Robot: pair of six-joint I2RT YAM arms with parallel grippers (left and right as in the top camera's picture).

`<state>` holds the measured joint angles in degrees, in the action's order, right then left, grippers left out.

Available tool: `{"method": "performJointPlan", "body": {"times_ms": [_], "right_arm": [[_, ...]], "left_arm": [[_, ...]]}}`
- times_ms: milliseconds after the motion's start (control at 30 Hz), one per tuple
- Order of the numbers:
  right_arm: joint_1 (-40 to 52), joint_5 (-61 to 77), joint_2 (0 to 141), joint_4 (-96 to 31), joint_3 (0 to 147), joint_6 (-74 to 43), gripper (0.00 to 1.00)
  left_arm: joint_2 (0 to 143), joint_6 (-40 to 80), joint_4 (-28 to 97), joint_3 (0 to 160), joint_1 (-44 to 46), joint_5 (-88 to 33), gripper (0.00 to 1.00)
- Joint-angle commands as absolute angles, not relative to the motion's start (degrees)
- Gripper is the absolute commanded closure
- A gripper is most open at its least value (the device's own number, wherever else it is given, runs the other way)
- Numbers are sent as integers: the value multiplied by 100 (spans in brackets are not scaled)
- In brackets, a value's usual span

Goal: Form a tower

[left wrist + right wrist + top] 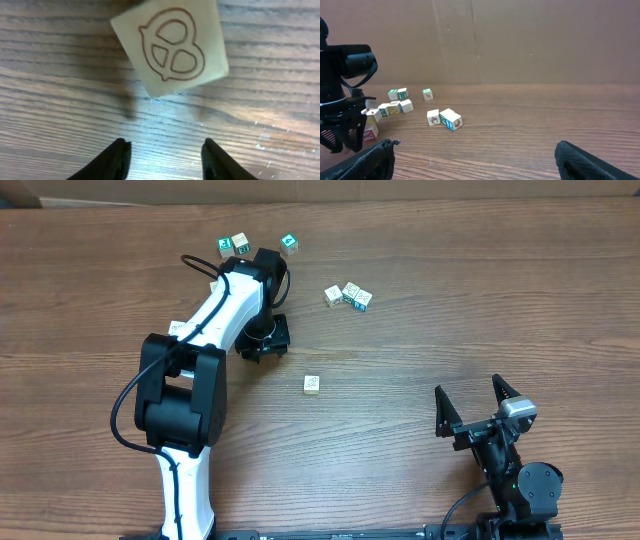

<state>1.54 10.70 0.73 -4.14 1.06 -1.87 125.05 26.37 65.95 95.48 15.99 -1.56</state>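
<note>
**Overhead:** The left gripper [265, 340] points down at the table [420, 480]. The right gripper [469, 388] sits well apart from it, fingers spread wide and empty.

**Left wrist:** The fingertips [119, 152] are parted with nothing between them. The tower [170, 45] shows a pretzel-printed top face just beyond them.

**Right wrist:** The tower stands just beside the left gripper. Loose cubes [445, 120] lie farther right.
</note>
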Motion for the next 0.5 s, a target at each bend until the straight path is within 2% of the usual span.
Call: {"method": "performJointPlan", "body": {"times_ms": [0,67,100,133,167,300,467], "right_arm": [[154,1057,19,-390,45,-165,0],[154,1057,19,-390,45,-165,0],[154,1057,19,-390,45,-165,0],[154,1059,19,-390,45,-165,0],[154,1057,19,-390,45,-165,0],[154,1057,19,-390,45,-165,0],[154,1057,19,-390,45,-165,0]], "left_arm": [[12599,2440,6501,9509,1559,-257,49],[12599,2443,6307,9509,1538,-257,37],[12599,2445,6191,9509,1533,-259,26],[12599,2443,6069,9509,1533,-257,22],[12599,2443,5953,9509,1533,-259,25],[12599,2445,5566,9509,1533,-242,46],[12599,2598,5382,9509,1522,-209,50]]}}
